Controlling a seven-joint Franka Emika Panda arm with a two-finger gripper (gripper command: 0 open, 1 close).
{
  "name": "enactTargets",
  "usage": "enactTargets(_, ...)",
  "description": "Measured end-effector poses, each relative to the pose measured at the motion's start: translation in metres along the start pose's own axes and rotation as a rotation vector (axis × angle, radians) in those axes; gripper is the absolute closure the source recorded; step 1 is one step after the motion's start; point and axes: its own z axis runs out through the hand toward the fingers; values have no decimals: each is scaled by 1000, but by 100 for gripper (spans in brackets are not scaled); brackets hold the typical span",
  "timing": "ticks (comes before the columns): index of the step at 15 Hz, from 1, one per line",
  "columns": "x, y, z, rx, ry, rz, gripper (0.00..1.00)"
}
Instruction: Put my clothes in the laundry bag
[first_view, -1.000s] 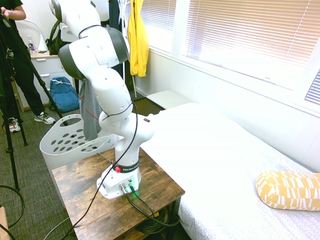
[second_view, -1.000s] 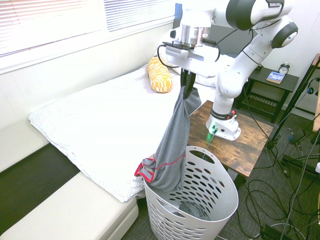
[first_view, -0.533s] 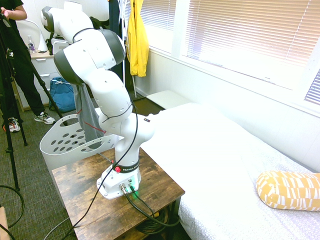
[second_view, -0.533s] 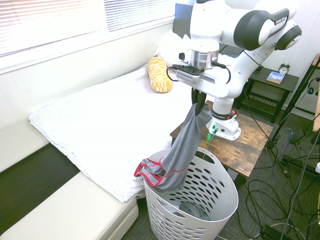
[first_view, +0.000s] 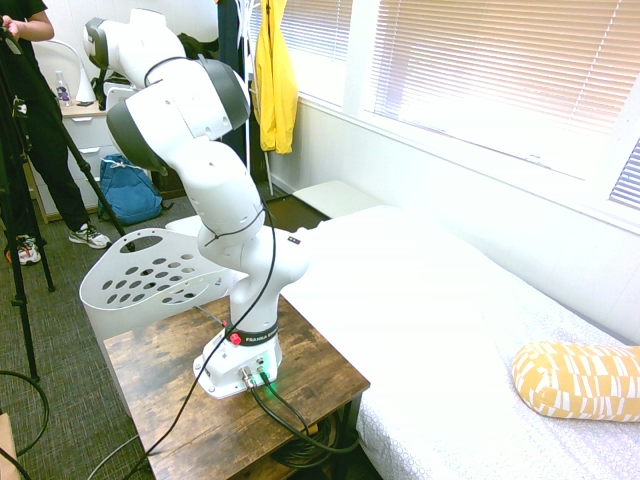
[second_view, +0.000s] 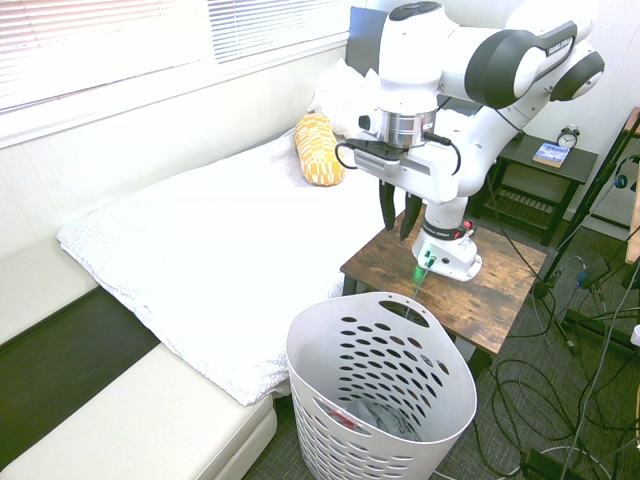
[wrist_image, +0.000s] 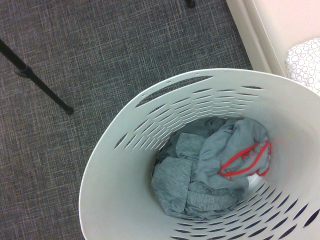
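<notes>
The clothes (wrist_image: 220, 162), a grey bundle with red trim, lie crumpled at the bottom of the laundry bag (wrist_image: 117, 200), a white plastic basket with oval holes. In the second exterior view the basket (second_view: 400, 375) stands on the floor beside the bed, and a bit of grey and red fabric (second_view: 365, 418) shows through its holes. My gripper (second_view: 396, 213) hangs open and empty well above the basket's rim, fingers pointing down. In the first exterior view the basket (first_view: 135, 285) sits behind the arm, which hides the gripper.
A wooden side table (second_view: 495, 290) stands right behind the basket. The white bed (second_view: 220, 235) with a yellow patterned pillow (second_view: 318, 150) lies beside it. A yellow garment (first_view: 275, 85), a blue backpack (first_view: 128, 188) and a standing person (first_view: 35, 130) are further off.
The grey garment hung from my shut gripper, trailing over the basket's rim. My gripper has since opened and the garment has dropped fully into the basket.
</notes>
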Motion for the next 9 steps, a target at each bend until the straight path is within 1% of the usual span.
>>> enactTargets(2,8,2,-1,8,9,16,0)
enactTargets(5,45,23,-11,18,38,81,0)
enactTargets(7,83,50,-18,3,75,159,0)
enactTargets(9,135,101,-6,-32,134,280,0)
